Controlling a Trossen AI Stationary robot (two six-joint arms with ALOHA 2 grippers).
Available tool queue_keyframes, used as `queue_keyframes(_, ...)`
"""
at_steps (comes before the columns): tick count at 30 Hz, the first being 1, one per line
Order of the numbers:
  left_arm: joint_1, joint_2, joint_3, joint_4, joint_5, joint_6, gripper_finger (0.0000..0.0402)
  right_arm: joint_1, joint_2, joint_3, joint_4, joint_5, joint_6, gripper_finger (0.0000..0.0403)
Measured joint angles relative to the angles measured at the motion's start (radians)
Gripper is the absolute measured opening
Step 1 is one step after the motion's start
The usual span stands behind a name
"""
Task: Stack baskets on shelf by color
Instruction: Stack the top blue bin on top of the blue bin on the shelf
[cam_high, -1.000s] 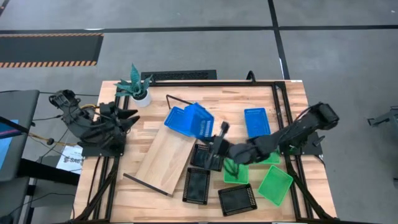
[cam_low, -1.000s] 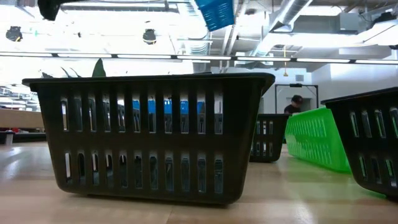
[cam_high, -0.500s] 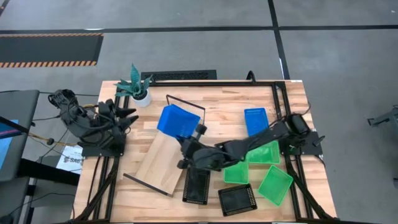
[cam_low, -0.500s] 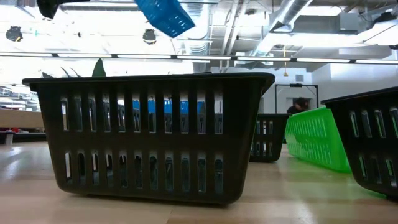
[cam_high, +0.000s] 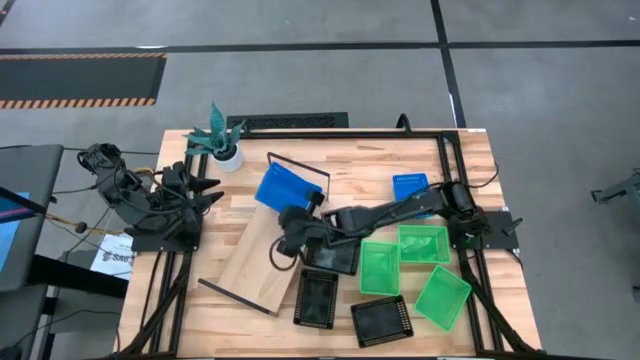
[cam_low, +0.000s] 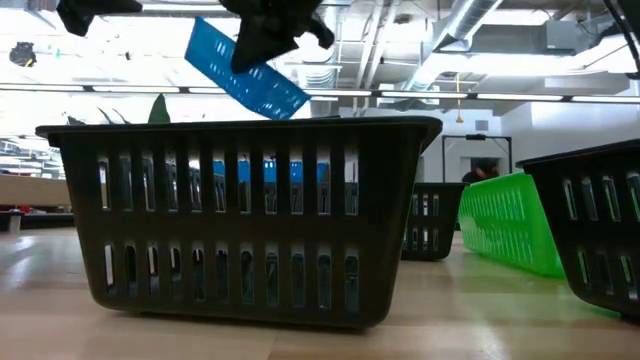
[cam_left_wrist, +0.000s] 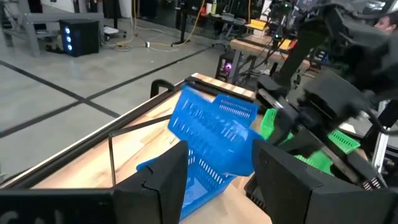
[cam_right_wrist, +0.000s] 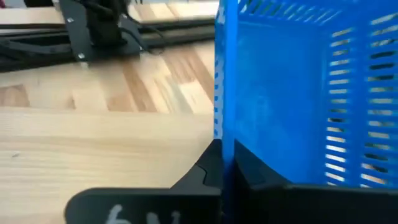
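Note:
My right gripper (cam_high: 306, 205) reaches across the table and is shut on a blue basket (cam_high: 284, 187), holding it in the air over the far end of the light-wood shelf (cam_high: 255, 262). The left wrist view shows this basket (cam_left_wrist: 214, 127) tilted above a second blue basket (cam_left_wrist: 202, 177) that lies on the shelf. A third blue basket (cam_high: 409, 184) rests on the table by the right arm. My left gripper (cam_high: 205, 192) waits open at the table's left edge. My right gripper holds the blue basket by one side wall (cam_right_wrist: 224, 93), with one finger (cam_right_wrist: 202, 177) outside and the other inside the basket. The basket (cam_low: 245, 65) is lifted clear and hangs tilted below the gripper, above the shelf's far end.
Three green baskets (cam_high: 380, 268) (cam_high: 424, 243) (cam_high: 442, 297) and three black ones (cam_high: 330, 257) (cam_high: 315, 298) (cam_high: 381, 320) lie on the table's near right part. A potted plant (cam_high: 222, 140) stands at the far left corner. The shelf's black wire frame (cam_high: 298, 165) rises at its far end.
The right gripper has carried the blue basket from the table's middle toward the left, over the shelf's far end, and has come down with it. The basket has turned and tipped on the way and now hangs above the other blue basket.

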Motion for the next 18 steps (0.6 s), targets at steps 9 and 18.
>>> queue_keyframes(9,0.0,0.0,0.0,-0.044,-0.001,-0.034,0.0169,-0.074,-0.002,0.001,-0.141,-0.139,0.105,0.0019)
queue_keyframes(18,0.0,0.0,0.0,-0.096,-0.001,-0.083,0.0169,-0.098,-0.002,0.0,-0.208,-0.174,0.103,0.0033)
